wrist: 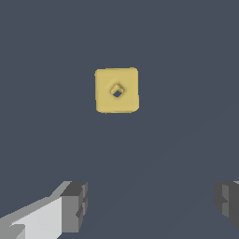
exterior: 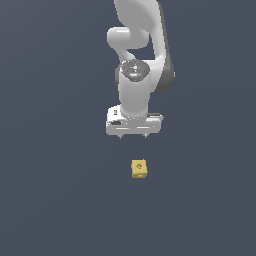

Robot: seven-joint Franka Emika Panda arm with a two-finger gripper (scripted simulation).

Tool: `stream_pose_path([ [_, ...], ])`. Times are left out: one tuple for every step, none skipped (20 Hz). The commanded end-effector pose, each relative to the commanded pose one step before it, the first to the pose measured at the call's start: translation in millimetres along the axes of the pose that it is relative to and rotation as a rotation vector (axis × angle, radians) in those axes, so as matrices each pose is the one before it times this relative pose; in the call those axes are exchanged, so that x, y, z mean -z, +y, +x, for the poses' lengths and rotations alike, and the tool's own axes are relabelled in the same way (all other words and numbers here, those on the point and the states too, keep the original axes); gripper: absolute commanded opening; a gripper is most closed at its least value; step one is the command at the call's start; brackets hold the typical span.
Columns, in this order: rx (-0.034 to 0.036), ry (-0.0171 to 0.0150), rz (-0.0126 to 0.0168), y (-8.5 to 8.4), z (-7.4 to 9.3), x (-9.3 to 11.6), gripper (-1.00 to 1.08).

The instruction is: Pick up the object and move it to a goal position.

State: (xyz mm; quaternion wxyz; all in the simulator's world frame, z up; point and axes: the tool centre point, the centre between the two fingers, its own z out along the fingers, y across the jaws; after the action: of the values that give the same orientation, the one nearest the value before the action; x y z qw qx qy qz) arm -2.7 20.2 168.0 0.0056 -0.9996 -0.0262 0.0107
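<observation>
From where I stand the scene is very plain: a flat, dark blue-grey floor (exterior: 55, 200) runs across the whole exterior view, and at that view's left there is only this bare surface. Moving toward the middle, the white arm (exterior: 137, 45) comes down from the top edge, its glossy links folding over a dark joint, and ends in a broad white hand pointing straight down. The gripper (exterior: 132, 136) hangs in the air with its two short fingertips showing just under the hand's lower edge, one toward each end of the hand. In the wrist view the fingers (wrist: 74, 205) appear as grey pads at opposite sides of the picture with a wide stretch of floor between them, so the claw stands spread apart and holds nothing. Just below the gripper in the exterior view, and a touch toward that view's right of the hand's middle, sits the yellow cube (exterior: 139, 168), resting on the floor, clearly apart from the fingertips and much narrower than the hand above it. The wrist view shows the same cube (wrist: 116, 90) from above, square-on, with a small hole in the centre of its top face; it lies ahead of the fingers rather than between them. Around the cube I see only floor on every side, and nothing stands between it and the open claw. Further toward the exterior view's right the same dark surface carries on to the edge.
</observation>
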Motion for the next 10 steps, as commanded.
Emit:
stream_pose_path([
  [0.00000, 0.00000, 0.00000, 0.01, 0.00, 0.00, 1.00],
  [0.00000, 0.00000, 0.00000, 0.24, 0.20, -0.13, 1.00],
  [0.00160, 0.00130, 0.00023, -0.24, 0.36, 0.42, 1.00],
  [0.00199, 0.00162, 0.00030, -0.01, 0.68, 0.38, 1.00],
  [0.00276, 0.00226, 0.00040, 0.00, 0.93, 0.53, 1.00],
  [0.00348, 0.00286, 0.00049, 0.02, 1.17, 0.68, 1.00],
  [0.00348, 0.00286, 0.00048, 0.01, 1.10, 0.73, 1.00],
  [0.00259, 0.00215, 0.00036, 0.05, 0.80, 0.57, 1.00],
  [0.00183, 0.00152, 0.00026, 0.01, 0.49, 0.46, 1.00],
  [0.00091, 0.00076, 0.00014, 0.07, 0.22, 0.25, 1.00],
])
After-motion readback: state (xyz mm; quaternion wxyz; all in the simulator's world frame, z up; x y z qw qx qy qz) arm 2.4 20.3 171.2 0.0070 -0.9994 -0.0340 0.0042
